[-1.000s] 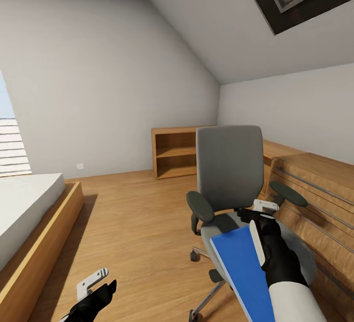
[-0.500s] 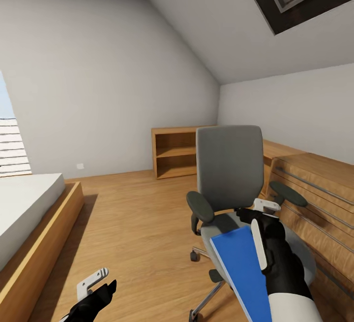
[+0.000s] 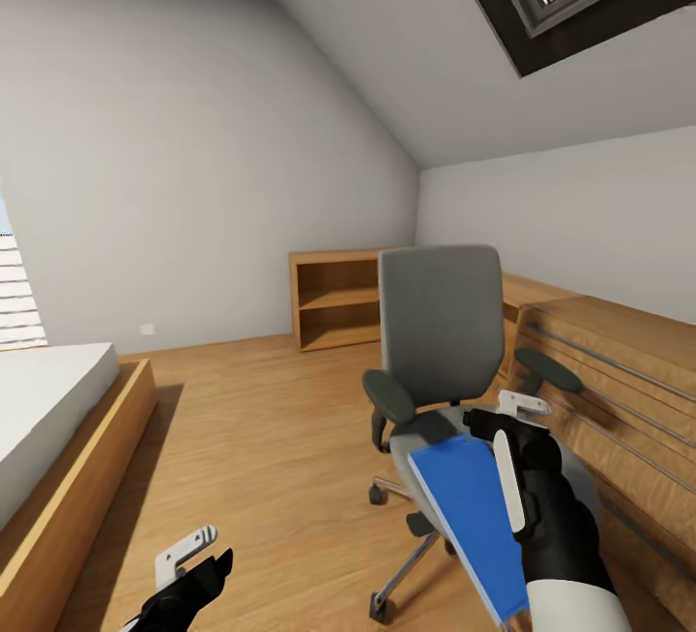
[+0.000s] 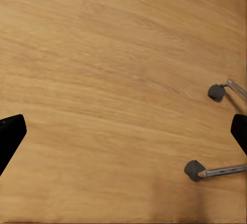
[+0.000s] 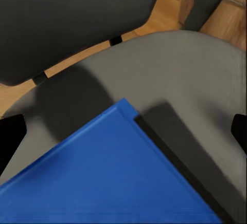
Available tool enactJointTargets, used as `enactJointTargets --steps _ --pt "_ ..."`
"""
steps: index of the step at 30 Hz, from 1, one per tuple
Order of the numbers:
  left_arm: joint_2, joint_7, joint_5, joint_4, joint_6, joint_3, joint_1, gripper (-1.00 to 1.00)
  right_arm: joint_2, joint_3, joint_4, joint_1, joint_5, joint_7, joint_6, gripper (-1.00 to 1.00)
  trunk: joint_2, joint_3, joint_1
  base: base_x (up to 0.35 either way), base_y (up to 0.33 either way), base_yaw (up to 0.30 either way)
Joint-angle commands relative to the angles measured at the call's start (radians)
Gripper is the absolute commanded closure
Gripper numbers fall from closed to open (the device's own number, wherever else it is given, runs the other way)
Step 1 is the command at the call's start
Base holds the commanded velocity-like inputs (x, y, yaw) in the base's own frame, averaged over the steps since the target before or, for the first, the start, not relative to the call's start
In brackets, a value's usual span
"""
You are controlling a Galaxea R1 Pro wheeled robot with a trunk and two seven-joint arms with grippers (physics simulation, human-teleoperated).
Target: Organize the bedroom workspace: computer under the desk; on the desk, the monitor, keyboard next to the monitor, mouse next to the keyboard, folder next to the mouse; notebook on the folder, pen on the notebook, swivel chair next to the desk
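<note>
Right gripper [image 3: 509, 419] wide open and empty above blue folder [image 3: 464, 506] lying on swivel chair [image 3: 440, 332], left gripper [image 3: 193, 555] wide open.

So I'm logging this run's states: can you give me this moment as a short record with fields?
room: attic bedroom, wood floor
folder: lying on the swivel chair seat
right end effector: at the folder's edge; open, holding nothing
left end effector: low over bare floor, open, holding nothing
desk: along the right wall, by the swivel chair
</note>
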Motion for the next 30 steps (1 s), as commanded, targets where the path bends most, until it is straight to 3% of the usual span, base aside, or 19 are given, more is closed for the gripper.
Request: enactJointTargets --steps 1,30 --pt "0.0 0.008 0.011 -0.002 0.001 -0.002 0.0 -1.0 0.001 -0.001 -0.001 -0.001 0.004 0.001 0.005 -1.0 0.0 0.0 -0.001 -0.262 0.185 -0.222" --pt "0.0 0.008 0.01 -0.003 0.0 -0.008 0.0 -1.0 0.0 -0.002 -0.001 -0.001 0.001 0.002 0.001 -1.0 0.0 0.025 -0.001 -0.277 0.193 -0.248"
